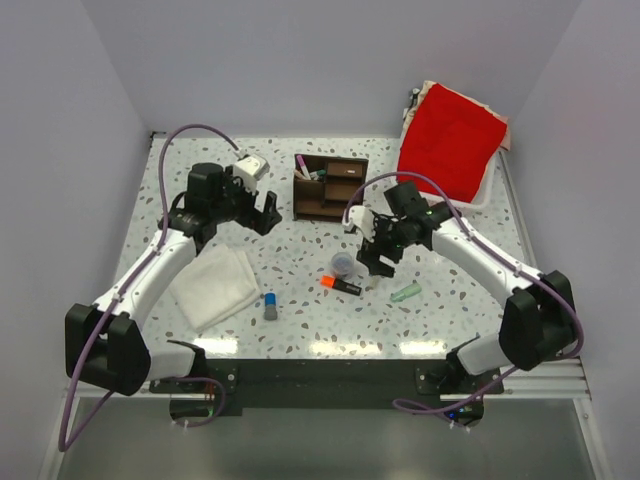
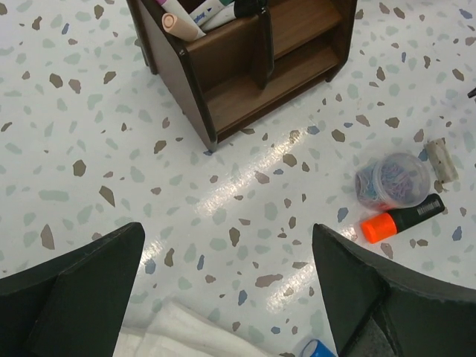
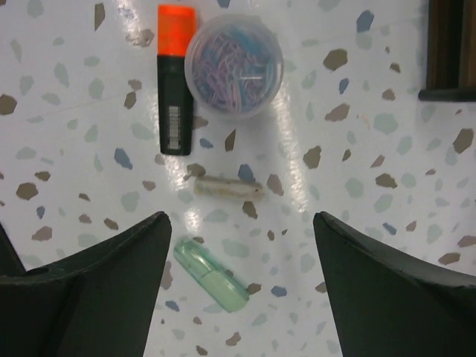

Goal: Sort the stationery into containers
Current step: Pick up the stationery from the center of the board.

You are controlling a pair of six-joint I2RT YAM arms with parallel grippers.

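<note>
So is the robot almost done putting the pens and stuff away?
Not yet. A few pens already stand in the wooden organizer. Nothing is held: the left end effector and right end effector are both open and empty, the right one above the loose items. Left on the table: the orange highlighter, paperclip pot, small pale stick, mint-green piece and blue-capped stick.

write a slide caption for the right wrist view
Open right gripper above paperclip pot, orange highlighter and mint-green cap.

The top view looks down from high at the near edge, taking in the whole counter. Both wrist views face steeply down, close to it, sharing the highlighter and clip pot.
</note>
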